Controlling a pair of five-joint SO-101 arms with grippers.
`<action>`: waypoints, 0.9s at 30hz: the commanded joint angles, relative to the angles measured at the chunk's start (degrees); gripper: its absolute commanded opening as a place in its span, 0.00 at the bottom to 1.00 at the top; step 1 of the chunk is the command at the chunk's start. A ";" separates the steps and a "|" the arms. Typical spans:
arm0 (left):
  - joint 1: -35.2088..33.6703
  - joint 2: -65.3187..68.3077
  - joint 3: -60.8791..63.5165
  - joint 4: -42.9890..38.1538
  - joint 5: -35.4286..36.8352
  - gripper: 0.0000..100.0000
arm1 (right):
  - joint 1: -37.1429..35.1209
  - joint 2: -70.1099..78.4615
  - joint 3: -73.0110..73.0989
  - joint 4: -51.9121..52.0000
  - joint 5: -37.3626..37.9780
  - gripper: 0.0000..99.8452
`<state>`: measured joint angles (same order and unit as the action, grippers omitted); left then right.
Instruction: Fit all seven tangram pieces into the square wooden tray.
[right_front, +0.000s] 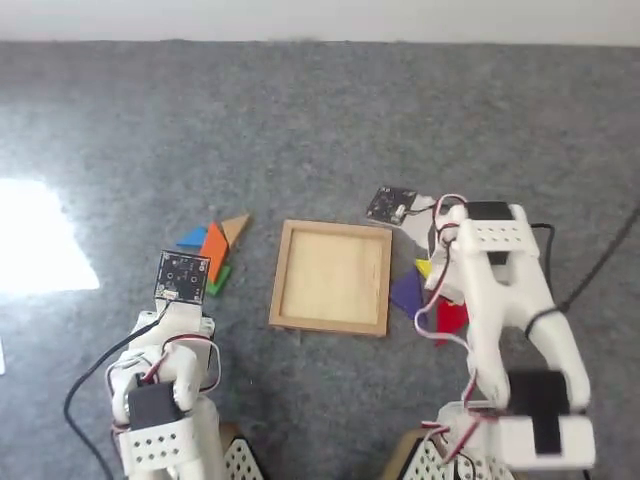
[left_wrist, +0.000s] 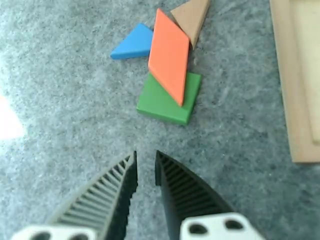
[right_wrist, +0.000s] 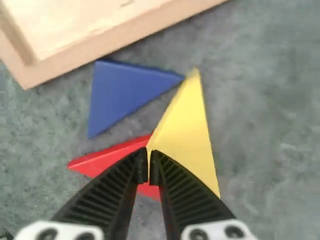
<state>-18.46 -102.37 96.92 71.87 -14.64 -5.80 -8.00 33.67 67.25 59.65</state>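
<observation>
The square wooden tray (right_front: 279, 280) lies empty between the two grippers. The right gripper (right_wrist: 149, 152) is closed on nothing. Its tips are over the yellow triangle (right_wrist: 187, 130) and red triangle (right_wrist: 105, 160), with the dark blue triangle (right_wrist: 117, 95) just beyond. The left gripper (left_wrist: 145, 157) is barely parted and empty. Ahead of it, an orange parallelogram (left_wrist: 169, 55) overlaps a green square (left_wrist: 162, 102), with a light blue triangle (left_wrist: 132, 45) and a tan wooden triangle (left_wrist: 192, 15) beyond.

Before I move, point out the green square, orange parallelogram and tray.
green square (left_wrist: 159, 102), left wrist view, exposed top face
orange parallelogram (left_wrist: 169, 55), left wrist view, centre of top face
tray (right_front: 332, 326), high view, near rim
</observation>
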 joint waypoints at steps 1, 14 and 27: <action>0.09 -0.62 -0.48 0.26 -0.35 0.06 | 1.45 -11.21 1.41 3.03 -1.58 0.02; 0.09 -0.62 -0.48 0.26 -0.35 0.06 | -1.45 -20.35 21.45 -11.03 4.22 0.27; 0.09 -0.62 -0.48 0.26 -0.35 0.06 | 4.35 -16.04 21.45 -17.80 7.74 0.27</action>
<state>-18.46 -102.37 96.92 71.87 -14.64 -4.04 -25.76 55.56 51.87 64.40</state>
